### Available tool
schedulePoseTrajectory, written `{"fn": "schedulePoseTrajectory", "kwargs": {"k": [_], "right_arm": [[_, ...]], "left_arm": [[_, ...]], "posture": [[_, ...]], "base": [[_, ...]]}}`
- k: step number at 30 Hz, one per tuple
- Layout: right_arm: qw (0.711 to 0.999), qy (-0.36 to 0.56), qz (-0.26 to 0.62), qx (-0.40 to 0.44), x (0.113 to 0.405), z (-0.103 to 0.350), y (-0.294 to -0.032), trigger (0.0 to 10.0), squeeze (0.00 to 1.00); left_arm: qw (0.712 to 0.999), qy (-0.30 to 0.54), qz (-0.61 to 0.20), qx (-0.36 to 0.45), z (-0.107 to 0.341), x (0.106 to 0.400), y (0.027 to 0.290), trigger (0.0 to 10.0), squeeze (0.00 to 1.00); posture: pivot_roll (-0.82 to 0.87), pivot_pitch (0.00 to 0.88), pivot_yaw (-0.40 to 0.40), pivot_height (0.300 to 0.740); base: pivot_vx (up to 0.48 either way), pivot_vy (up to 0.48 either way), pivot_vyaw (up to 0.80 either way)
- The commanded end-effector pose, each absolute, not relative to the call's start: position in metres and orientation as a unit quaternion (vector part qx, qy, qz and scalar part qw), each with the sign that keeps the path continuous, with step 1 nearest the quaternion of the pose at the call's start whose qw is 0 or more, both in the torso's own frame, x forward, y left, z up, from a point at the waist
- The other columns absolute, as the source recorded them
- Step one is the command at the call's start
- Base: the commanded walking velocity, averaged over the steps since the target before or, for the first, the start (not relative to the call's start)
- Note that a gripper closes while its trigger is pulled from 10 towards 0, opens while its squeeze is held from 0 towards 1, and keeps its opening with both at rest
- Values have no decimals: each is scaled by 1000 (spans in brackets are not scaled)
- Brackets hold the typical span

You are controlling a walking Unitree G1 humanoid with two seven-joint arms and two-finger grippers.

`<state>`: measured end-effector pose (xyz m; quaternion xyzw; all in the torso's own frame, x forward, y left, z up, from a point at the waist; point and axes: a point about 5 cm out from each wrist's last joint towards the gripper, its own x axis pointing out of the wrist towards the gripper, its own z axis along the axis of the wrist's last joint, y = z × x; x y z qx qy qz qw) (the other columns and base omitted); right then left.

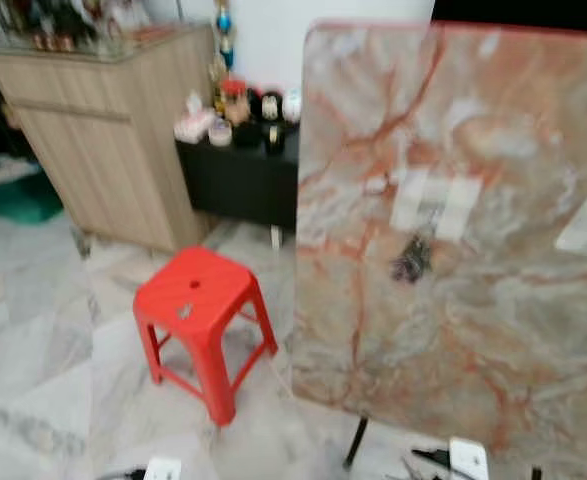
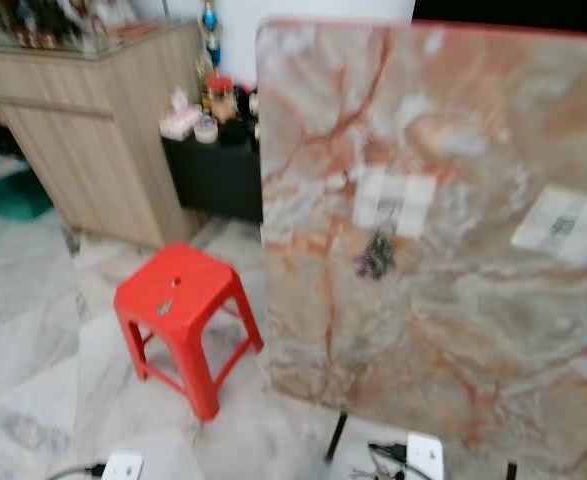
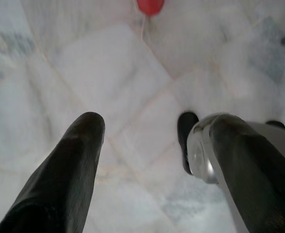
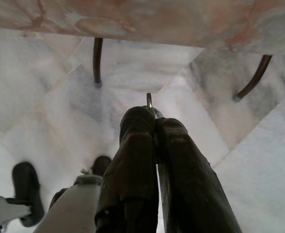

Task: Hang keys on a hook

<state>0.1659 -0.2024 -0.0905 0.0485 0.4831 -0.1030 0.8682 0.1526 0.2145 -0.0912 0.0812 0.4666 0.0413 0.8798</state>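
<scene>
A tall marble-patterned board [image 1: 473,200] stands tilted on thin black legs [image 4: 97,60]. A white taped hook patch [image 1: 435,203] sits near its middle, and a dark bunch that looks like keys [image 1: 412,259] hangs just below it. A second taped hook patch [image 2: 563,222] is at the board's right edge. My right gripper [image 4: 154,116] hangs low before the board's legs, shut, with a thin metal piece [image 4: 149,100] sticking out between its tips. My left gripper [image 3: 147,131] hangs open over the floor, holding nothing.
A red plastic stool [image 1: 201,310] stands left of the board on the marble floor [image 1: 33,380]. Behind it are a wooden cabinet [image 1: 103,140] and a low black table [image 1: 238,175] with small jars. White power strips [image 1: 468,458] and cables lie by the board's legs.
</scene>
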Motion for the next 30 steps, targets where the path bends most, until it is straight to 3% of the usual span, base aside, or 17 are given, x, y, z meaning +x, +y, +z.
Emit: {"fn": "schedulePoseTrajectory", "kwargs": {"k": [1, 8, 14, 20, 30], "right_arm": [[872, 478, -96, 52, 169, -90, -197, 10000, 0], [883, 456, -100, 56, 171, -88, -197, 10000, 0], [904, 399, -148, 41, 176, -81, -203, 10000, 0], [905, 373, -199, 52, 175, -79, -206, 10000, 0], [922, 335, -192, 12, 181, -72, -207, 10000, 0]], "left_arm": [[871, 482, 41, 88, -94, 146, 216, 10000, 0], [870, 483, 43, 90, -94, 147, 215, 10000, 0], [870, 482, 48, 88, -94, 147, 217, 10000, 0], [871, 482, 53, 85, -94, 146, 217, 10000, 0], [871, 481, 55, 86, -94, 146, 218, 10000, 0]], "posture": [[51, 0, -43, 740], [49, 0, -43, 740], [49, 0, -49, 740], [38, 0, -60, 740], [28, 0, -55, 740]], "base": [[0, 0, 0], [0, 0, 0], [0, 0, 0], [0, 0, 0], [0, 0, 0]]}}
